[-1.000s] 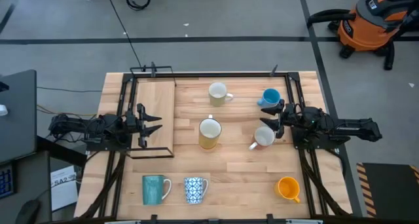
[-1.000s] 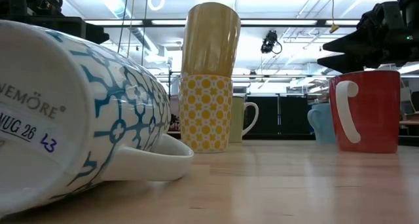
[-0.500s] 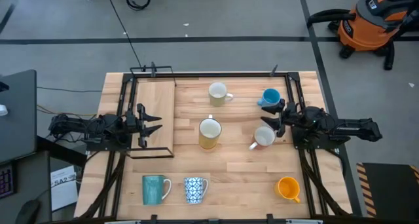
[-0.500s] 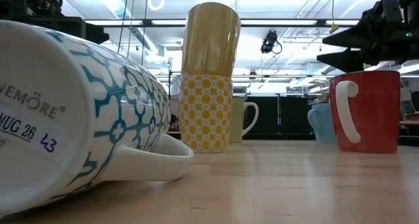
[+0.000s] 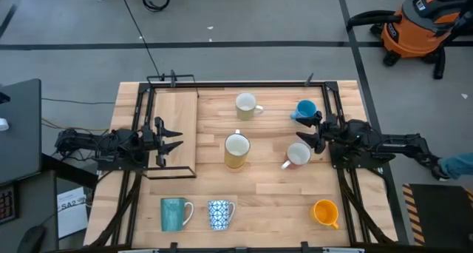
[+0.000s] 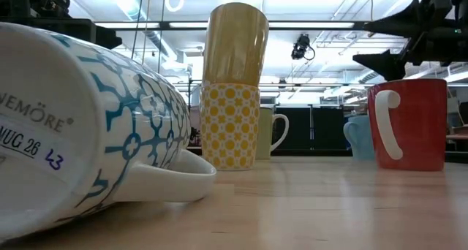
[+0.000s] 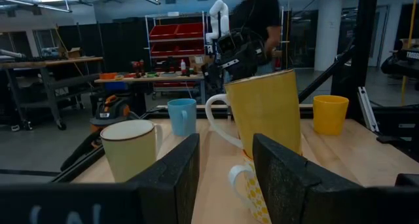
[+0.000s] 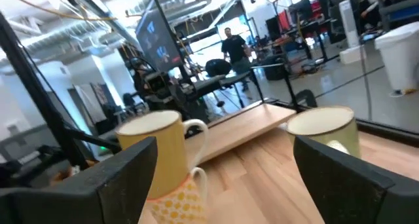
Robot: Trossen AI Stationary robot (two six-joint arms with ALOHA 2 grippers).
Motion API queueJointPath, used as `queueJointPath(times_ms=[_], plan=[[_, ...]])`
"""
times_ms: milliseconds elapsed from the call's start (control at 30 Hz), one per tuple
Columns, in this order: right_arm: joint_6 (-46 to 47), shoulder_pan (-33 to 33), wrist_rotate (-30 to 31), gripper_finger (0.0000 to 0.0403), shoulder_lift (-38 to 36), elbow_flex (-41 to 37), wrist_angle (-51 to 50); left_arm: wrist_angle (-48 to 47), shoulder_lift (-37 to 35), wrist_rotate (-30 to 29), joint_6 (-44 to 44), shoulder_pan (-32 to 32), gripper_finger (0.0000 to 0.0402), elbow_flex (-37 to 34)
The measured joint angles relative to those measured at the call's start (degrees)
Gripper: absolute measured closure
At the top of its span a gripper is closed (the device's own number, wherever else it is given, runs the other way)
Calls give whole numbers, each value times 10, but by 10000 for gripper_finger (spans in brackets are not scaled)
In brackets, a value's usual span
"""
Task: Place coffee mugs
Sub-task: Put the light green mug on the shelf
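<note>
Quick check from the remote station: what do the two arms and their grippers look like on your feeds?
Both arms are dark, nearly black, jointed links seen from above. The left gripper and right gripper each end in two pointed black fingers. From the left wrist, the fingers look like broad, matte black slabs with rounded edges. Partly cut-off white hand-drawn letters show on the left gripper's body, and I cannot pick out loose cables on the arms.
</note>
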Motion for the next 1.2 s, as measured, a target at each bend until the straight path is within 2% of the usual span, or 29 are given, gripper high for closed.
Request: queueJointPath(times_ms=[133, 300, 533, 800, 967, 1100, 1200], plan=[[3, 0, 6, 39, 0, 0, 27, 0, 0, 0, 0, 0, 253, 0], [-22, 0, 13, 39, 0, 4, 108, 0, 0, 0, 0, 0, 253, 0], [-85, 0, 81, 39, 53, 69, 105, 0, 0, 0, 0, 0, 253, 0], [-173, -1, 142, 39, 228, 171, 100, 0, 0, 0, 0, 0, 253, 0], [-250, -31, 183, 39, 362, 240, 47, 0, 0, 0, 0, 0, 253, 0], [-266, -80, 179, 39, 456, 279, 22, 0, 0, 0, 0, 0, 253, 0], [-266, -118, 153, 39, 519, 296, 21, 0, 0, 0, 0, 0, 253, 0]])
